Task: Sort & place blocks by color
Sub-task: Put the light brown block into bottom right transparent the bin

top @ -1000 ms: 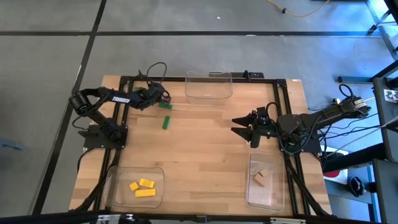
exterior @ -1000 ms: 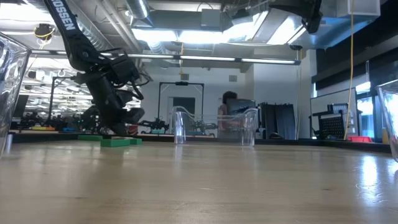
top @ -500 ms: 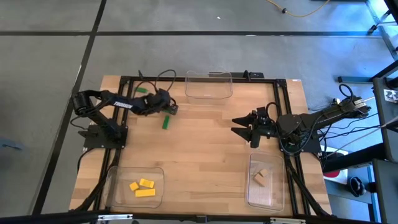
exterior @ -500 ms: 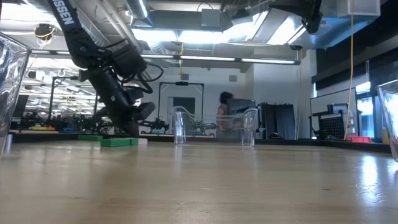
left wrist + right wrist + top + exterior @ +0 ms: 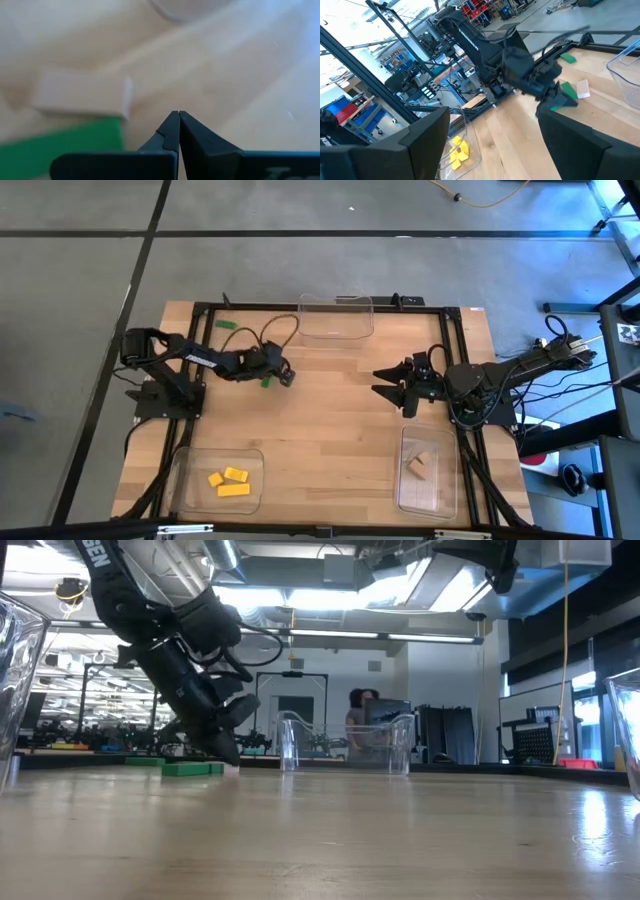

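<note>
Wooden table (image 5: 330, 430): my left claw (image 5: 285, 376) hovers pinched shut, empty, over a flat green block (image 5: 60, 145); I judge it must open first. Right claw (image 5: 385, 381) waits open.

Left tool (image 5: 285, 375) moved away from the back edge, farther out over the desk (image 5: 330, 420). Now right by the green block (image 5: 266, 380), partly covering it. Person (image 5: 358, 720) in the room behind shifted a little.
</note>
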### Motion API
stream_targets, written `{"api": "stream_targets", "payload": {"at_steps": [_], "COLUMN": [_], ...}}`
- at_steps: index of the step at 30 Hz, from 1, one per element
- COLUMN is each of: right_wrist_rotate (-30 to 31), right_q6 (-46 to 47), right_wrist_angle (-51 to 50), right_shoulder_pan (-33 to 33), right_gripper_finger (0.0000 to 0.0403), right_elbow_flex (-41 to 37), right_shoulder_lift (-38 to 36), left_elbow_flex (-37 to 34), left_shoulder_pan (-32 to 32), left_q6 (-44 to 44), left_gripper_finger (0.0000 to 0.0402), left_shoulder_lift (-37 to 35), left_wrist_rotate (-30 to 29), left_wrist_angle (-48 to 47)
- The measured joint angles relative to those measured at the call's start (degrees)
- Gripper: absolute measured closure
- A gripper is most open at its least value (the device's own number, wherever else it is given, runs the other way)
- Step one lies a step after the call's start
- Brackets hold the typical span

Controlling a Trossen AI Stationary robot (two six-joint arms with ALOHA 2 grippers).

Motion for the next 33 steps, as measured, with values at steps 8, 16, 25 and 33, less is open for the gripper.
{"api": "stream_targets", "payload": {"at_steps": [8, 16, 25, 33], "right_wrist_rotate": [0.01, 0.02, 1.44, 1.58], "right_q6": [0.11, 0.25, 0.13, 0.04], "right_wrist_angle": [0.02, 0.02, 0.02, 0.02], "right_shoulder_pan": [0.01, 0.01, 0.01, 0.02], "right_gripper_finger": [0.0095, 0.0095, 0.0095, 0.0095], "right_elbow_flex": [0.0, 0.0, 0.0, 0.0], "right_shoulder_lift": [0.0, 0.0, 0.0, 0.0], "left_elbow_flex": [1.81, 3.07, 3.14, 3.14], "left_shoulder_pan": [-1.96, 6.61, 7.59, 2.86], "left_q6": [-2.69, -9.12, -10.68, -8.78], "left_gripper_finger": [0.0401, 0.0401, 0.0401, 0.0401], "left_shoulder_lift": [-2.54, -3.59, 1.74, 3.14], "left_wrist_rotate": [-3.21, -6.87, -4.03, 0.87], "left_wrist_angle": [-0.28, -7.38, -4.6, -0.16]}}
